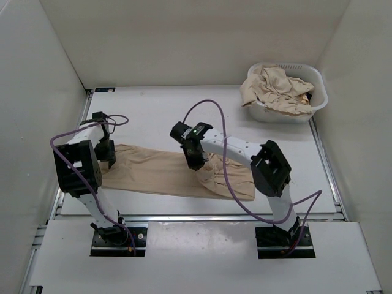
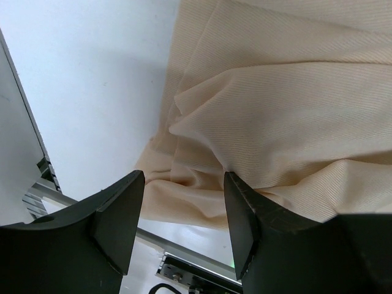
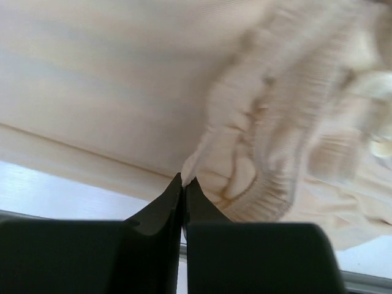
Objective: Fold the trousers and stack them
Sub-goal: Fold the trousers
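I see the spread trousers [image 1: 153,174] lying across the near half of the white table [image 1: 153,110]; my left gripper [image 2: 184,180] hovers part-open over their left end; my right gripper [image 3: 184,179] is pressed closed, nipping a fold by the elastic waistband [image 3: 269,153]; more tan trousers [image 1: 275,89] fill the laundry basket [image 1: 309,115] far right.

Overhead faces down — wrists close, seemingly sharing trousers [image 1: 159,174].
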Motion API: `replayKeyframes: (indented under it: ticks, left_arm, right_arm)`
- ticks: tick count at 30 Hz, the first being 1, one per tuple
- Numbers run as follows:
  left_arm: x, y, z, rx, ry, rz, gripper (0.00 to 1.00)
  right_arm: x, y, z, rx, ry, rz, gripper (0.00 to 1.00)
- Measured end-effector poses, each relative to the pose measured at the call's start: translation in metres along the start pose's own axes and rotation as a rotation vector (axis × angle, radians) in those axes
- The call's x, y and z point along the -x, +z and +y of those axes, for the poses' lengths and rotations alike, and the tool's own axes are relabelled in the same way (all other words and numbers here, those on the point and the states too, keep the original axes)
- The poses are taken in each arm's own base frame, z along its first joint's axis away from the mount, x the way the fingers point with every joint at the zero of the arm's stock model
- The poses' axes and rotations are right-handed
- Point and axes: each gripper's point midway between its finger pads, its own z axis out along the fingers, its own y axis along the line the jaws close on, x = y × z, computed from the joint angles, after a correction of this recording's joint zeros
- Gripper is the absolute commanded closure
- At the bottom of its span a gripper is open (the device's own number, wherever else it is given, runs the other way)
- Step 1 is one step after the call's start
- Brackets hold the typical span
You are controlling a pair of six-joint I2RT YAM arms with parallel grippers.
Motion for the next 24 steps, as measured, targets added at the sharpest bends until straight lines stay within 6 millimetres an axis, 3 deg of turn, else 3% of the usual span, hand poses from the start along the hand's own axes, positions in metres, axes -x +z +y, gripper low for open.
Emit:
replayKeyframes:
  ticks: [3, 4, 7, 8, 10, 13, 17, 21, 23, 24]
  left_arm:
    - [-0.004, 0.003, -0.001, -0.001, 0.003, 0.008, 0.34]
    - [-0.005, 0.003, -0.001, -0.002, 0.004, 0.011, 0.34]
    - [-0.005, 0.003, -0.002, -0.003, 0.004, 0.010, 0.34]
    - [-0.005, 0.003, -0.002, -0.004, 0.004, 0.010, 0.34]
    - [-0.004, 0.003, -0.002, -0.004, 0.003, 0.010, 0.33]
    - [-0.004, 0.003, -0.002, -0.004, 0.003, 0.010, 0.33]
    - [-0.005, 0.003, -0.003, -0.008, 0.004, 0.010, 0.33]
    - [-0.006, 0.004, -0.004, -0.015, 0.005, 0.014, 0.33]
    - [-0.007, 0.005, -0.005, -0.017, 0.006, 0.018, 0.33]
    - [-0.008, 0.005, -0.005, -0.017, 0.007, 0.021, 0.33]
  right_arm:
    - [-0.004, 0.009, 0.024, 0.019, -0.072, 0.046, 0.88]
    - [-0.009, 0.016, 0.030, 0.020, -0.093, 0.080, 0.77]
    - [-0.025, 0.040, 0.038, 0.015, -0.148, 0.175, 0.59]
    - [-0.029, 0.046, 0.039, 0.014, -0.165, 0.199, 0.45]
    - [-0.034, 0.047, 0.041, 0.015, -0.196, 0.213, 0.36]
    - [-0.026, 0.031, 0.045, 0.040, -0.230, 0.157, 0.35]
    - [-0.007, -0.016, 0.040, 0.067, -0.226, -0.016, 0.37]
    - [-0.001, -0.065, 0.000, 0.055, -0.098, -0.178, 0.72]
    - [-0.002, -0.067, -0.033, 0.047, 0.025, -0.181, 0.70]
    - [-0.001, -0.061, -0.052, 0.038, 0.098, -0.173, 0.63]
